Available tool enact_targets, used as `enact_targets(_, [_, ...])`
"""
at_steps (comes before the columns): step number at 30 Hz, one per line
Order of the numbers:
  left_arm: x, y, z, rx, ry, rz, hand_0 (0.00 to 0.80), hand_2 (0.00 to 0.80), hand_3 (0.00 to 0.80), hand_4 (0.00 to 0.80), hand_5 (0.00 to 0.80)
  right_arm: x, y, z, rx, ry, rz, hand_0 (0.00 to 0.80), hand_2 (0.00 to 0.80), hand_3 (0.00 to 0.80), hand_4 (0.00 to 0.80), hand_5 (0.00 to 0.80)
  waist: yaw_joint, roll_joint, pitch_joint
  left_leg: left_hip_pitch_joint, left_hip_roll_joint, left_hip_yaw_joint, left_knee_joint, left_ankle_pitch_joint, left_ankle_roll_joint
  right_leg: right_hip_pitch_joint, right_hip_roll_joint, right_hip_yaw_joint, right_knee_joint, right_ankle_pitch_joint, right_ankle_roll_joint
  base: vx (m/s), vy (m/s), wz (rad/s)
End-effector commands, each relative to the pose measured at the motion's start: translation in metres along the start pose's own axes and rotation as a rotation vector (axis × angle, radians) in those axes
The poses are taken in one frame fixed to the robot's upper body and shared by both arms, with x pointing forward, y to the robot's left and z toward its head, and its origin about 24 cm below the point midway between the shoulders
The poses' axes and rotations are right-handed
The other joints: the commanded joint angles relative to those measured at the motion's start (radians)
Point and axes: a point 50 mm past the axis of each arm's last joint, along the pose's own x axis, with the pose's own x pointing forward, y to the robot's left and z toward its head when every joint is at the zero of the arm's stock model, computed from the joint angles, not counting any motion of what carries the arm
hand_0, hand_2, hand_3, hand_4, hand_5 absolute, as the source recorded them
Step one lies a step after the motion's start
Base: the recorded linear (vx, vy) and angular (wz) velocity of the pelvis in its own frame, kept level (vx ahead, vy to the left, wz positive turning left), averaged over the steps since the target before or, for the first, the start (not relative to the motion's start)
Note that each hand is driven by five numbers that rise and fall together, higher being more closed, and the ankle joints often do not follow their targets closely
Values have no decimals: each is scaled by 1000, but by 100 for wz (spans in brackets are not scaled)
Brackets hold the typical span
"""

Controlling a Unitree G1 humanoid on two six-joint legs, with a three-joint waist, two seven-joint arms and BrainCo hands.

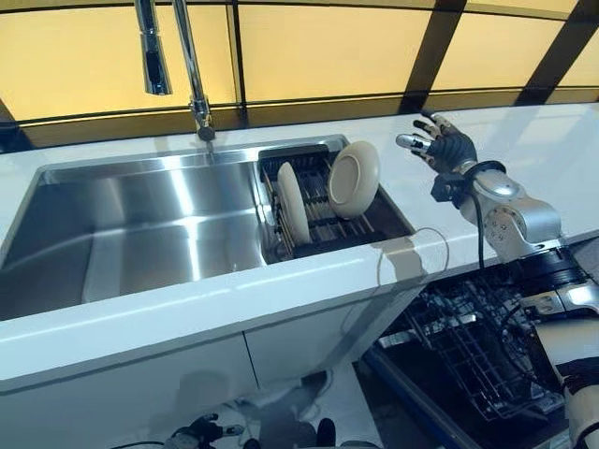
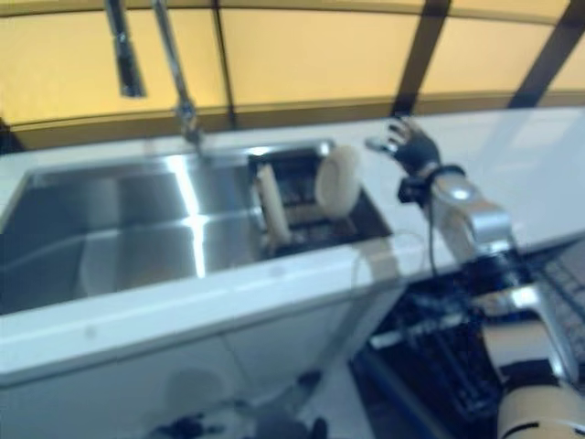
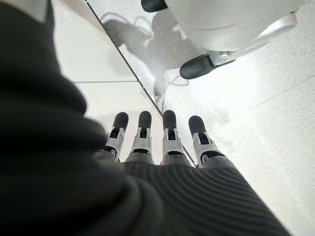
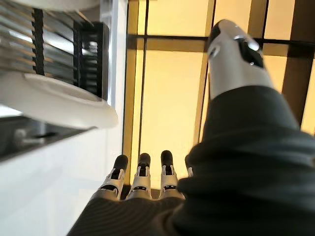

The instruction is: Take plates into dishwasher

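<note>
So the two cream plates are parked on edge in the black dish rack (image 1: pixel 374 224) that sits in the right end of the steel sink (image 1: pixel 140 234), prob bc the rack's slots keep them upright for draining. The front plate (image 1: pixel 292 201) stands nearly edge-on, toward the rack's left side; the back plate (image 1: pixel 354 179) leans w/ its round face turned to the front, up by the rack's far right corner, near the sink's back rim. The right hand (image 1: pixel 440 142) hangs over the white counter (image 1: pixel 562 150) just right of the sink's far right corner, fingers spread and straight, thumb apart, holding nothing. It's near the back plate but clearly not touching, there's counter showing between them; the right wrist view has that plate's rim (image 4: pixel 59 98) off to one side of the fingers (image 4: pixel 142 177), so the palm isn't lined up w/ it yet imo. That plate is the closer one to the hand, so I'd guess it's the first target. Left hand (image 3: pixel 167 142) is down low by the floor, fingers straight and relaxed, idle. The dishwasher's lower wire basket (image 1: pixel 468 346) is pulled out below the counter's front right edge, looks empty afaict, so neither plate has made it in.
</note>
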Motion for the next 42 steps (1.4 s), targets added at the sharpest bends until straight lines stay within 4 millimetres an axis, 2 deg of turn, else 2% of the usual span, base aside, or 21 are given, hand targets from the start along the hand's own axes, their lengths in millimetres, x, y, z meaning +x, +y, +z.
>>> enact_targets(1, [1, 7, 7, 62, -6, 21, 0, 0, 0, 0, 0, 12, 21, 30, 49, -60, 49, 0, 0, 0, 0, 0, 35, -38, -19, -18, -39, -5, -3, -3, 20, -2, 8, 32, 5, -16, 29, 62, 14, 11])
enact_targets(6, [2, 4, 11, 69, -16, 15, 0, 0, 0, 0, 0, 12, 23, 18, 90, 4, 42, 0, 0, 0, 0, 0, 31, -35, -10, -20, -41, 2, -3, 1, 18, 8, 8, 28, 7, -24, 26, 60, 19, 6])
enact_targets(11, [2, 2, 14, 69, -23, 13, 0, 0, 0, 0, 0, 15, 19, 17, 123, 29, 4, 0, 0, 0, 0, 0, 36, -35, -5, -21, -44, -1, -3, 1, 19, 12, 8, 27, 9, -27, 26, 39, 19, 7])
enact_targets(18, [2, 1, 15, 70, -24, 11, 0, 0, 0, 0, 0, 18, 11, 27, 127, -10, -77, 0, 0, 0, 0, 0, 46, -34, 2, -20, -48, -1, -1, -1, 22, 25, 8, 24, 10, -35, 24, 28, 16, 3])
enact_targets(32, [2, 1, 10, 72, -14, 6, 0, 0, 0, 0, 0, 18, 6, 36, 115, -55, -105, 0, 0, 0, 0, 0, 56, -32, 6, -14, -55, 1, 2, -5, 26, 47, 6, 25, 8, -44, 25, 3, 1, 1])
enact_targets(42, [1, -1, 8, 84, -8, 1, 0, 0, 0, 0, 0, 21, -3, 20, 92, 39, -121, 0, 0, 0, 0, 0, 65, -34, 9, -12, -56, 5, 4, -7, 29, 58, 6, 23, 5, -48, 22, 0, 0, 0])
